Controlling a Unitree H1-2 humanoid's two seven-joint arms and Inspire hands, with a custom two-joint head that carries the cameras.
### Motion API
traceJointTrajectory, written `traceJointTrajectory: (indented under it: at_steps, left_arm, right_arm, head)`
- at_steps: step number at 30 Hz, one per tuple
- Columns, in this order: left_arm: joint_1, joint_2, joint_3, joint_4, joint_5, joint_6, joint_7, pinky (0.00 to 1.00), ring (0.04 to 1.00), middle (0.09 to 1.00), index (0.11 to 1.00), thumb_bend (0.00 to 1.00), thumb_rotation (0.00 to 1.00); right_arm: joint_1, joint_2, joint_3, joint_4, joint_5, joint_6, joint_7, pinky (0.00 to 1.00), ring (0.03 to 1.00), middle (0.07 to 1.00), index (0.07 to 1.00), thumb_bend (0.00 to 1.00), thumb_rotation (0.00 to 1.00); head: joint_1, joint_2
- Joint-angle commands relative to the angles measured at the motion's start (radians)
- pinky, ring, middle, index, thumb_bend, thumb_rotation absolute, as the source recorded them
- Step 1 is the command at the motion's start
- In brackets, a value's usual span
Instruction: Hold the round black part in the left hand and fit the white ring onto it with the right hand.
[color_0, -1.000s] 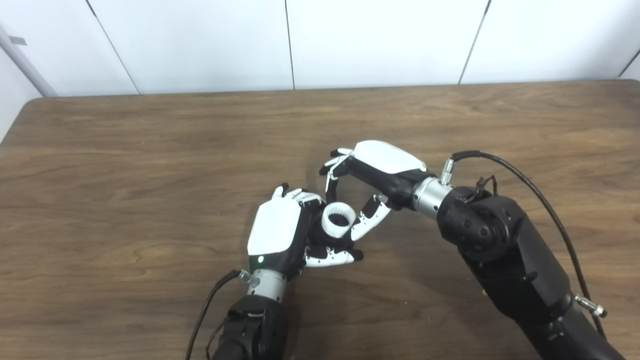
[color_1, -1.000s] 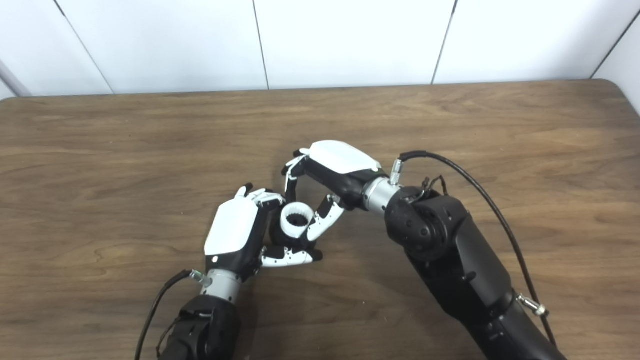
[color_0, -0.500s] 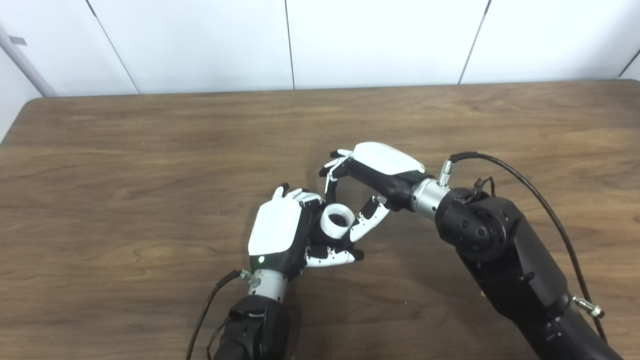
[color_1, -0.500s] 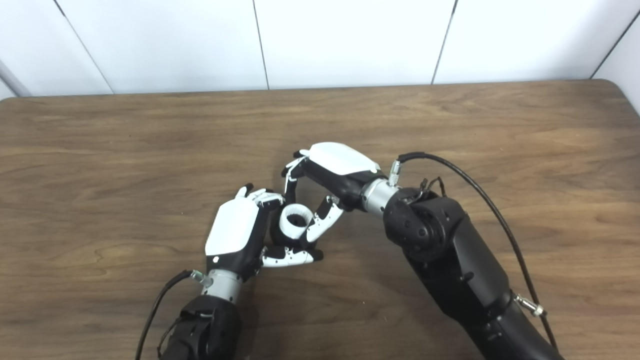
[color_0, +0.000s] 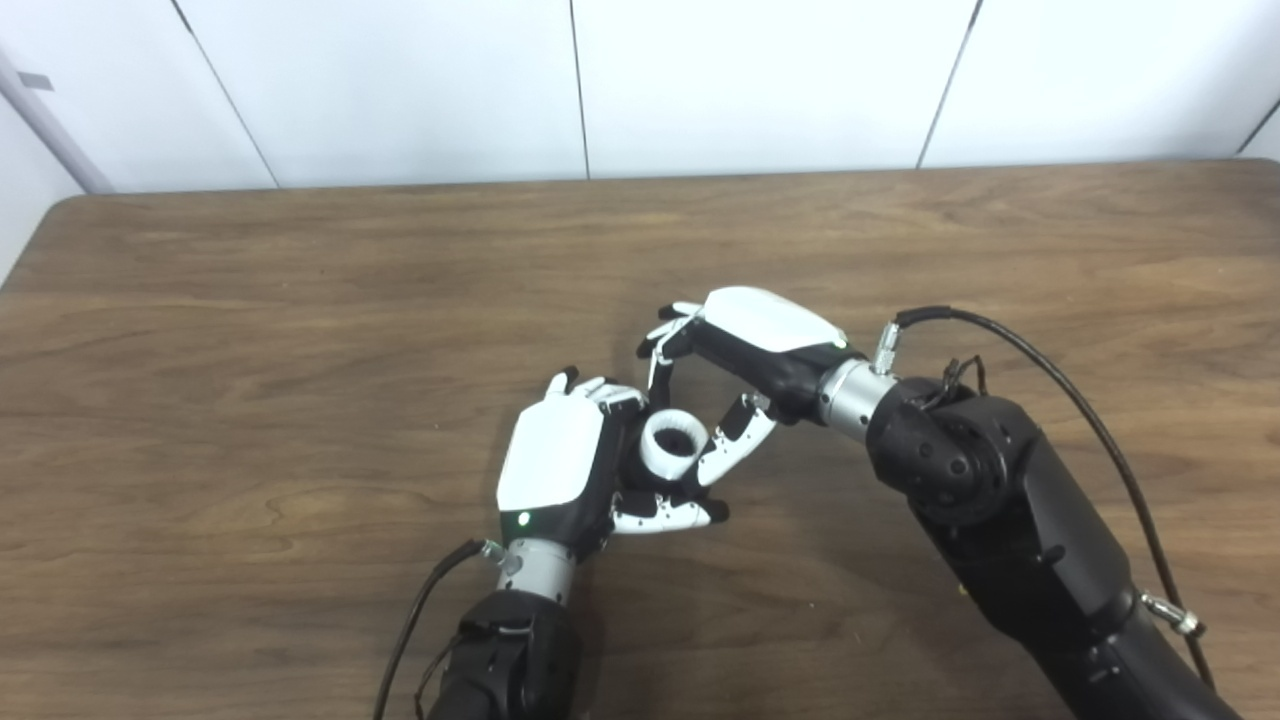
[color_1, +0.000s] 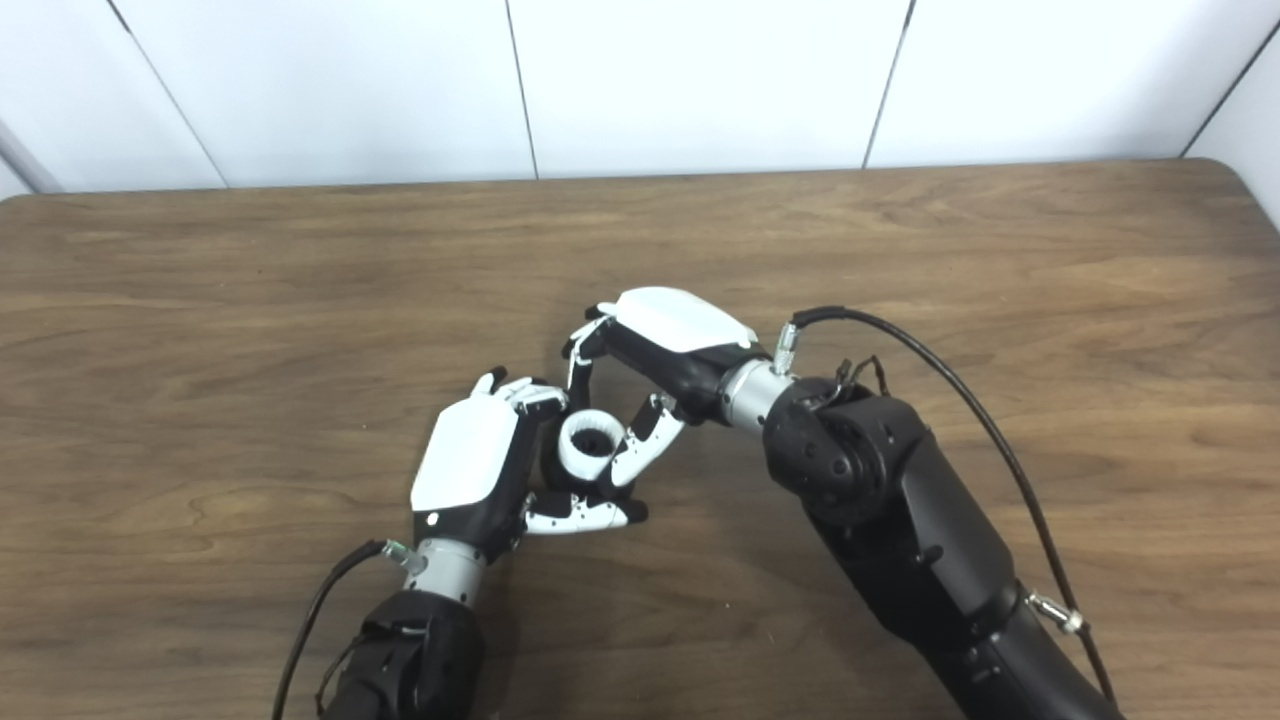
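The tabletop (color_0: 300, 300) is brown wood grain with a matt, smooth finish. The white ring (color_0: 672, 445) looks like smooth matt plastic with a ribbed inner face. Each robot hand, left (color_0: 560, 470) and right (color_0: 750, 340), has a glossy white plastic shell over matt black parts, with a bare metal wrist collar.

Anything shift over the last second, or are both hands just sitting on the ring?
Very little. The right hand and its forearm eased slightly down and toward the left hand, staying curled around the white ring. Nothing was taken up or let go. The left hand holds the round black part, mostly hidden, as before, with the ring seated on it above the table.
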Motion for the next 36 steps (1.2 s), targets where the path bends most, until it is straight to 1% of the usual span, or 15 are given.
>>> traceJointTrajectory:
  at_steps: [1, 13, 24, 32, 36]
  left_arm:
    - [0.027, 0.007, -0.018, 0.034, 0.004, 0.023, -0.057, 0.98, 0.854, 0.735, 0.483, 0.52, 0.05]
    - [0.028, 0.006, -0.018, 0.031, 0.003, 0.027, -0.060, 0.98, 0.859, 0.739, 0.483, 0.52, 0.05]
    - [0.026, 0.009, -0.020, 0.026, 0.002, 0.035, -0.068, 0.98, 0.855, 0.740, 0.483, 0.52, 0.05]
    - [0.024, 0.012, -0.020, 0.030, 0.002, 0.031, -0.061, 0.98, 0.852, 0.737, 0.483, 0.52, 0.05]
    - [0.022, 0.012, -0.020, 0.030, 0.004, 0.033, -0.061, 0.97, 0.851, 0.736, 0.483, 0.52, 0.05]
  right_arm:
    - [-0.019, 0.011, -0.004, -0.018, -0.001, -0.020, -0.031, 0.90, 0.955, 0.827, 0.484, 0.52, 0.14]
    - [-0.008, 0.013, -0.004, -0.012, -0.008, -0.020, -0.033, 0.90, 0.953, 0.835, 0.484, 0.52, 0.14]
    - [-0.009, 0.009, -0.016, -0.011, 0.011, -0.020, -0.037, 0.90, 0.957, 0.839, 0.487, 0.52, 0.14]
    - [-0.018, -0.001, -0.012, -0.012, 0.008, -0.028, -0.034, 0.89, 0.961, 0.859, 0.491, 0.52, 0.15]
    - [-0.023, -0.003, -0.010, -0.016, 0.004, -0.026, -0.030, 0.90, 0.983, 0.881, 0.493, 0.52, 0.15]
  head:
    - [0.001, 0.001]
    - [0.003, 0.002]
    - [0.002, 0.003]
    - [0.001, 0.003]
    - [0.001, 0.003]
